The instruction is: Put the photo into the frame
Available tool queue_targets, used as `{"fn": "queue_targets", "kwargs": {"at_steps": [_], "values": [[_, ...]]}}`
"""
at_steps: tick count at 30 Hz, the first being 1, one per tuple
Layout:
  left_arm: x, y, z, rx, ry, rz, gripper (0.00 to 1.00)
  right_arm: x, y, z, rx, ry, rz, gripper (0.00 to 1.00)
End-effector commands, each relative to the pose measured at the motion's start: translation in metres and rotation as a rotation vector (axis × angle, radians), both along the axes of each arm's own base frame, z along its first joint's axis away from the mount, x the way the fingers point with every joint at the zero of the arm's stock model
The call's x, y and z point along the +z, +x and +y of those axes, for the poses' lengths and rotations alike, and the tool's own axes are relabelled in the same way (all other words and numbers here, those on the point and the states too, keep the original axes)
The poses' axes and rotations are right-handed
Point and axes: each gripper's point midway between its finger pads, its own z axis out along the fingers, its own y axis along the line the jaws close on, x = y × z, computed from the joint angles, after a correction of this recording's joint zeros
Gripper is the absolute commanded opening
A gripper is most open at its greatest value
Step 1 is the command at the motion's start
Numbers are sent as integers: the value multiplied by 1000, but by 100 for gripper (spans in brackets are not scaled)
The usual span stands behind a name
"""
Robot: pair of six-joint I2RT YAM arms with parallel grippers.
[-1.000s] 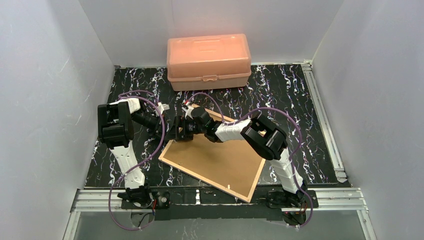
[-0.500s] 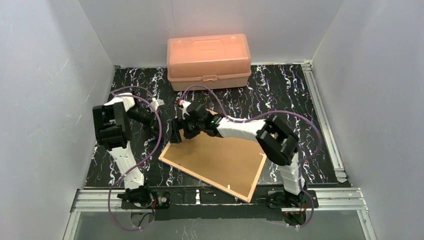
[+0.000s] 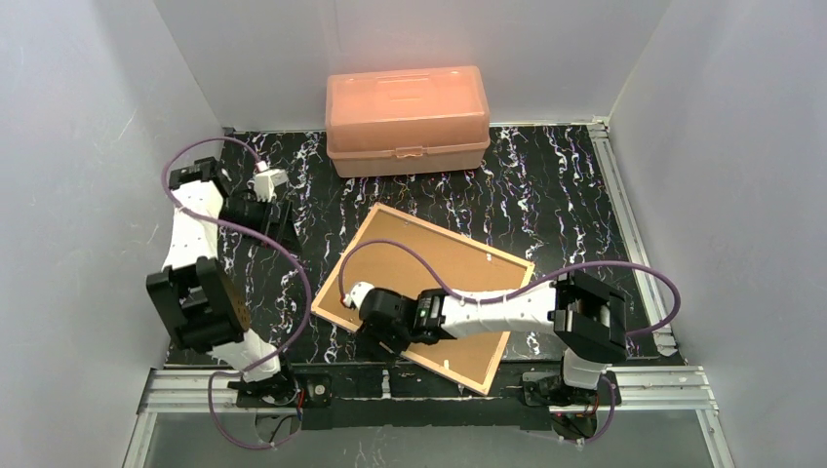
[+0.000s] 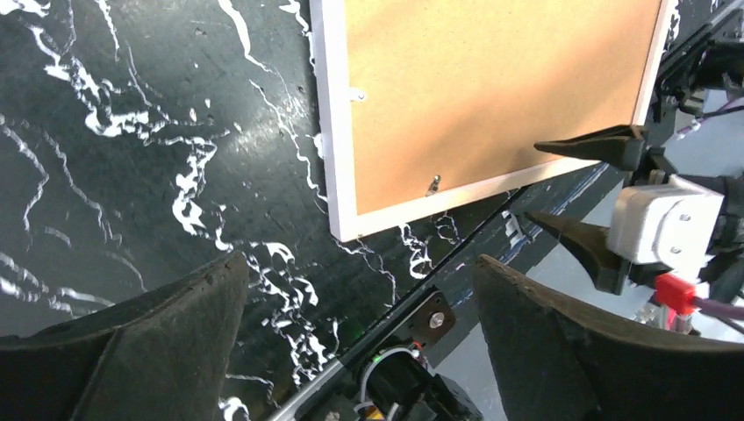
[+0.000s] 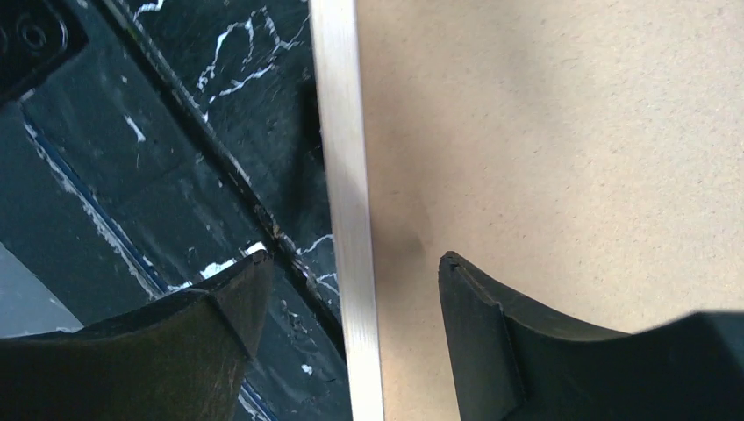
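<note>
The thin-railed white picture frame (image 4: pixel 334 114) lies back-up directly under the right claw (image 5: pixel 351 263), whose spread, empty fingers straddle one rail. A brown backing board (image 4: pixel 491 88) fills the frame. The left claw (image 4: pixel 355 263), also spread and empty, hangs well apart. No photo shows; it may already lie beneath the board, but that is unconfirmed.

Marbled worktop (image 3: pixel 575 185) between pale walls (image 3: pixel 88 136)
Grey-white walls stand left, far and right; metal rails (image 3: pixel 630 226) edge the black, white-veined worktop.
</note>
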Motion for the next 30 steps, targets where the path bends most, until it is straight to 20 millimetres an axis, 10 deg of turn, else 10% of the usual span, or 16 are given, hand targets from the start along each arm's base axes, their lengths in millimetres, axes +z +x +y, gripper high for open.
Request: {"fn": "queue_targets", "kwargs": {"at_steps": [1,10,30], "values": [[33,-34,0,24,41,-34,98,11,5,-4,-9,-33,-159,74],[60,-62,11,116,181,-140,98,-5,-13,2,14,-69,-249,63],[108,-30,25,447,101,-200,98,-24,-18,-7,17,-82,-256,27]]}}
